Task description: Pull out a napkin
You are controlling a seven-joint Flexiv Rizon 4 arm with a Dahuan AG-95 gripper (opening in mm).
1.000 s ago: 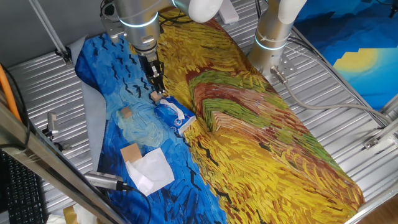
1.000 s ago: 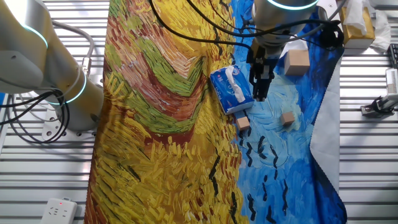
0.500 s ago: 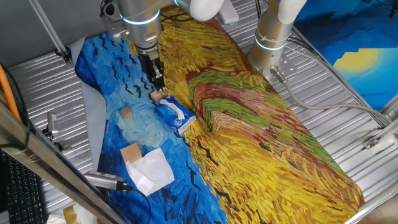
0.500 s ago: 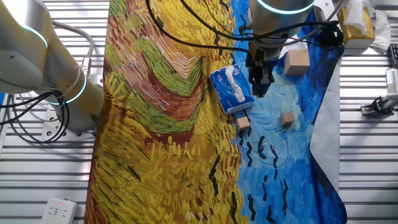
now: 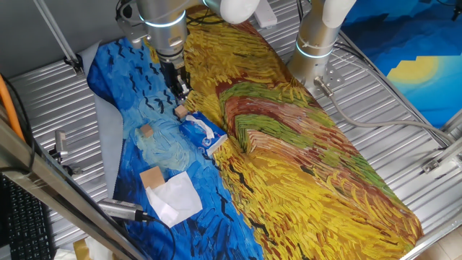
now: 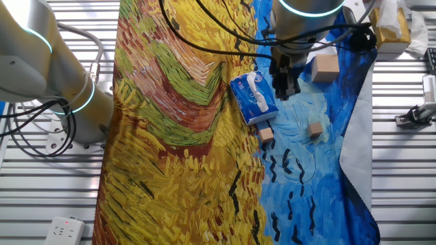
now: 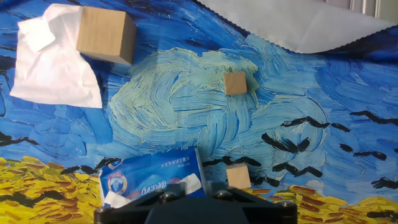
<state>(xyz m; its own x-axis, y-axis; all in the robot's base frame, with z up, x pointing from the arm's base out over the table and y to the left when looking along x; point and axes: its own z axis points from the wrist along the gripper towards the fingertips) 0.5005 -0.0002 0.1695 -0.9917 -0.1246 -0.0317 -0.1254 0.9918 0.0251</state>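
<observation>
The small blue tissue pack [image 5: 203, 135] lies on the painted cloth where blue meets yellow; it also shows in the other fixed view [image 6: 253, 99] and the hand view [image 7: 152, 180]. Of the napkin only a white tuft [image 5: 210, 131] [image 6: 255, 82] [image 7: 191, 183] shows, poking from the pack's slot. My gripper [image 5: 183, 92] [image 6: 285, 95] hangs above the cloth just beside the pack, clear of it. Its fingers look close together with nothing between them. In the hand view the hand's dark body [image 7: 193, 208] shows.
A small wooden cube [image 5: 180, 113] sits under the gripper by the pack's corner, another [image 5: 146, 131] further out. A larger wooden block [image 5: 151, 177] rests at the edge of a flat white sheet [image 5: 175, 197]. A second robot arm's base [image 5: 314, 50] stands by the cloth.
My gripper has stayed above the small cube. The pack, cubes and sheet have not moved.
</observation>
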